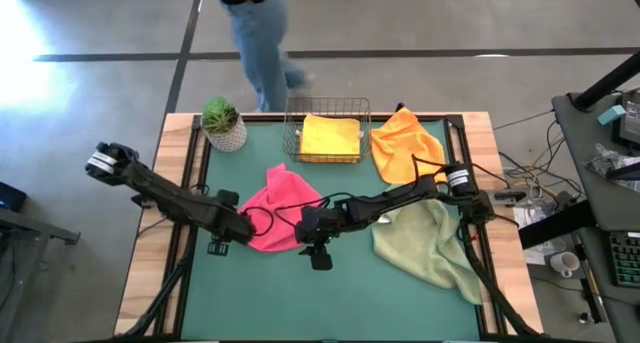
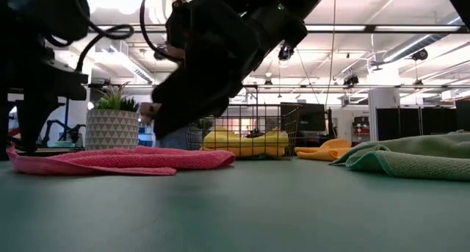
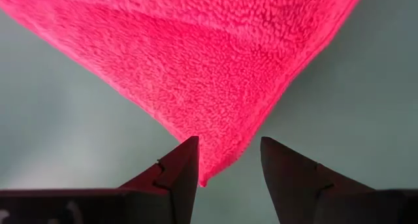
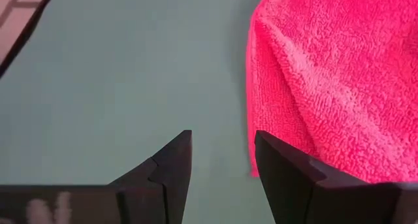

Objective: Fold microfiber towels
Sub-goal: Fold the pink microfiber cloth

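my left gripper (image 3: 228, 160) is parted, its two dark fingers spread just over the green table mat (image 1: 260, 293), with one pointed corner of the crumpled pink microfiber towel (image 1: 282, 215) reaching in between the tips; nothing is pinched. my right gripper (image 4: 222, 155) is parted too, hovering above bare mat at the towel's other side, the pink edge lying just beside one finger (image 4: 287, 172) and not between the two. seen from above, my left gripper (image 1: 243, 229) sits at the pink towel's left edge and my right gripper (image 1: 312, 223) at its right edge, so the cloth lies rumpled on the mat between my two arms. near my right arm a pale sage green microfiber towel (image 1: 432, 245) lies in a loose heap on the mat's right side, and behind it an orange microfiber towel (image 1: 404, 143) is bunched beside a dark wire mesh basket (image 1: 292, 143). a folded yellow microfiber towel (image 1: 330, 137) rests inside that basket. a small green plant in a white patterned pot (image 1: 224, 125) stands at the far left corner, and a person in blue jeans (image 1: 262, 45) is on the floor beyond the table.
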Motion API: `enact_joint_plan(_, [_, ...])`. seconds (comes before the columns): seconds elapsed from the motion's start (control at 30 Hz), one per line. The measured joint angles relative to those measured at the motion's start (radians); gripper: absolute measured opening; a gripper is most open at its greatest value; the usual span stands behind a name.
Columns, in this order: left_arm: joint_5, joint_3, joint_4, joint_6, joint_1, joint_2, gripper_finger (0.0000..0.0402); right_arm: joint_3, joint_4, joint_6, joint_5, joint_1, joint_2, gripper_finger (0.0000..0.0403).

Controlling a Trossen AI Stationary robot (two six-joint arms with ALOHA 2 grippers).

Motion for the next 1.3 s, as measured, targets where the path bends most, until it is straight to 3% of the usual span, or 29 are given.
enact_joint_plan(0.4, [0.010, -0.001, 0.041, 0.001, 0.000, 0.163, 0.0141, 0.000, 0.062, -0.026, 0.008, 0.000, 0.062, 0.0157])
enact_joint_plan(0.8, [0.004, 0.005, 0.071, 0.001, -0.001, 0.162, 0.0007, 0.000, 0.066, -0.090, 0.122, -0.005, 0.082, 0.0157])
enact_joint_plan(1.3, [0.102, 0.033, 0.156, -0.075, 0.000, 0.130, 0.0000, 0.000, -0.056, -0.097, 0.119, -0.006, 0.080, 0.0157])
